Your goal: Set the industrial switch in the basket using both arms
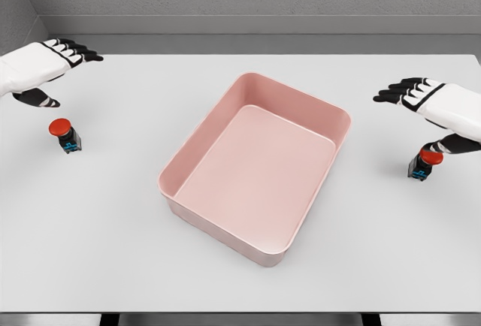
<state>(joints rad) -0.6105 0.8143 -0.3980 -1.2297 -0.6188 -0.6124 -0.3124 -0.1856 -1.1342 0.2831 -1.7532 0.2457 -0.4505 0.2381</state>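
Left hand (46, 63) and right hand (428, 102) hover open — fingers extended.

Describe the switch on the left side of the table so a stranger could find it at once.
Start at the pink basket in the middle of the white table. Look left, below the left hand: the small red-capped switch stands there, and its twin stands by the right hand.

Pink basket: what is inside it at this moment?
Nothing shows inside the pink basket; its floor is bare. The inner face of the near wall is hidden. Both red-capped switches sit on the table, outside it, near the open left hand and right hand.
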